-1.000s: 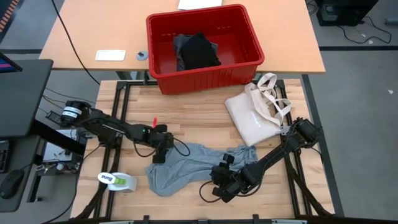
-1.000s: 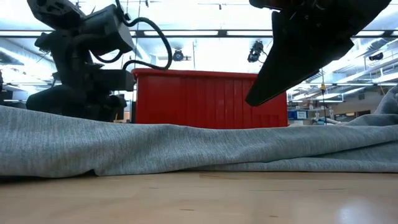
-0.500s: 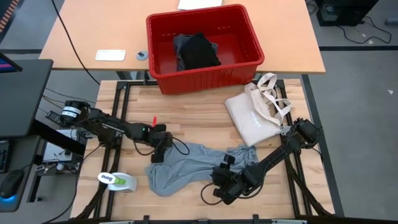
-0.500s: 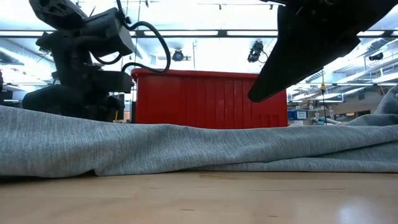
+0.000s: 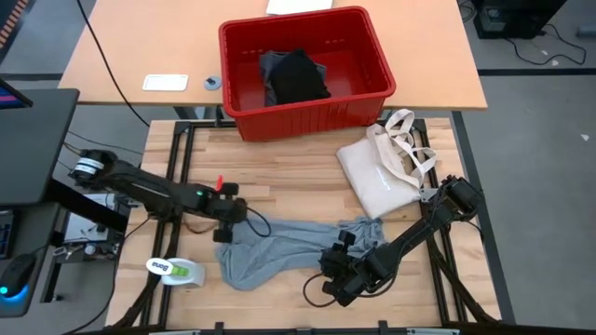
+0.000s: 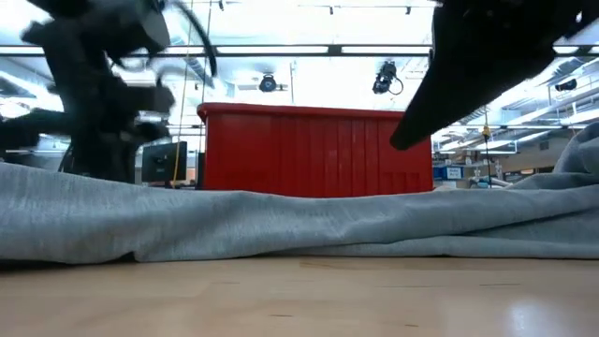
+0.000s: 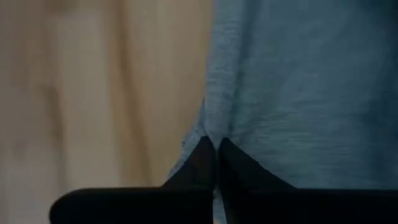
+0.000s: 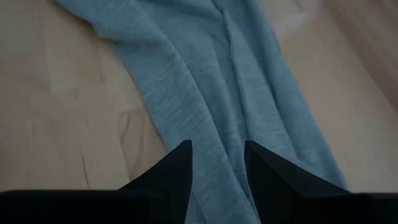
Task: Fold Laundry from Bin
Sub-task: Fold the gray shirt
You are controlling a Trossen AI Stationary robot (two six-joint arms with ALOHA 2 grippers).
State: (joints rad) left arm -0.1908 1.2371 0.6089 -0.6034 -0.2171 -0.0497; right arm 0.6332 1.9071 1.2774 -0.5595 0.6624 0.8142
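Left gripper (image 5: 224,229) now pinched tight on grey T-shirt (image 5: 270,249) edge, shifted left since 1 s back. Shirt lower centre; bin (image 5: 307,112) upper centre. Right gripper (image 5: 332,282) half-open over shirt. Spreading can start.

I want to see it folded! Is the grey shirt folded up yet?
Not yet. The grey T-shirt lies loosely crumpled and stretched across the table, with no neat folds showing.

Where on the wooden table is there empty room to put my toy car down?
Bare wood lies between the red bin and the grey T-shirt, left of the tote bag. The front is crowded: both grippers sit at the shirt, with a green-and-white object nearby.
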